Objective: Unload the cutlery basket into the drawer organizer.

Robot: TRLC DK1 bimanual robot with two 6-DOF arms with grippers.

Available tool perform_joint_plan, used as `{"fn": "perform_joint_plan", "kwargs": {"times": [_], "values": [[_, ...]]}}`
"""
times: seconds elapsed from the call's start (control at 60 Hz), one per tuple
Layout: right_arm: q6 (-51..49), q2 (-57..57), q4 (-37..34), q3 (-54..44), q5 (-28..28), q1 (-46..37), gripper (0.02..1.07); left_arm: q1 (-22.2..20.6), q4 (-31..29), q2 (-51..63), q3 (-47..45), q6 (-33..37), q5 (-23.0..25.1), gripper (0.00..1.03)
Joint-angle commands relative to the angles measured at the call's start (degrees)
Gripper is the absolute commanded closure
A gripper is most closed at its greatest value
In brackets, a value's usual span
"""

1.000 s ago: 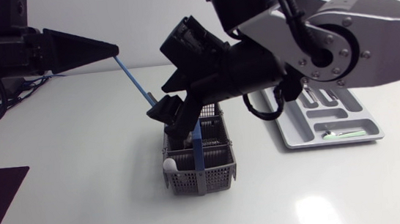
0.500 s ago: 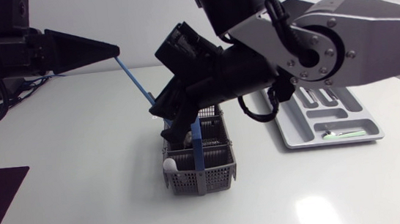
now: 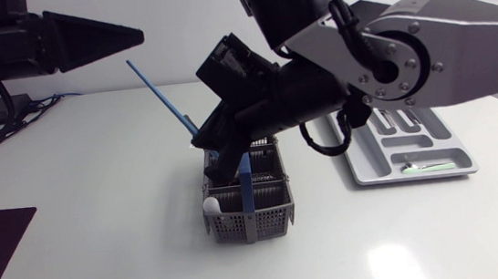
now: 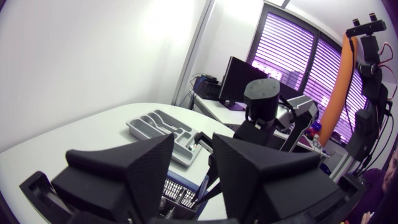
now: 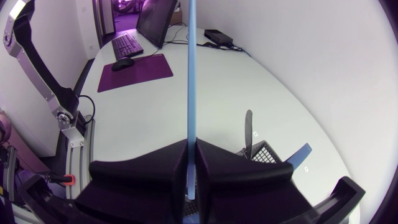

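A: Colours on the basket side?
B: Cutlery basket (image 3: 249, 215) grey, grid mesh, with a blue handle (image 3: 247, 187). Rod (image 5: 191, 74) light blue. Right gripper (image 5: 191, 168) matte black.
A: And the rest?
B: Drawer organizer (image 3: 447, 143) pale grey, one pale green piece (image 3: 435, 166) in it. Table (image 3: 101, 218) white. Mat (image 5: 137, 71) dark purple.

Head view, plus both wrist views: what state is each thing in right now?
Right hand: shut on blue utensil.
Left hand: open, empty.
Blue utensil: tilted, lower part gripped above the basket.
Cutlery basket: upright, pieces inside.
Drawer organizer: flat on table, several pieces in it.
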Motion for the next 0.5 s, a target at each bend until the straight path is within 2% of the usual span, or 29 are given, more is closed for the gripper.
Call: {"fn": "perform_joint_plan", "kwargs": {"times": [0.0,0.117,0.2,0.333,0.483], "values": [[0.79,-1.58,-1.13,-0.78,-0.61,-0.18,1.01,1.47,4.84,-2.00,0.52,-6.86,-0.29,0.33],[1.84,-3.87,-1.48,-0.95,-1.75,-2.12,1.01,4.63,16.61,-3.05,-0.09,-17.93,-1.70,0.32],[3.42,-6.15,-1.21,-1.39,-1.84,-4.49,1.01,7.45,22.77,-3.58,-0.88,-23.12,-2.84,0.32],[5.71,-9.58,0.10,-3.24,-1.84,-9.85,1.01,8.32,23.29,-3.32,-2.20,-21.89,-4.43,0.32],[7.99,-13.01,1.51,-6.40,-1.75,-18.73,1.01,7.89,20.31,-3.67,-5.54,-15.03,-5.13,0.33]]}}
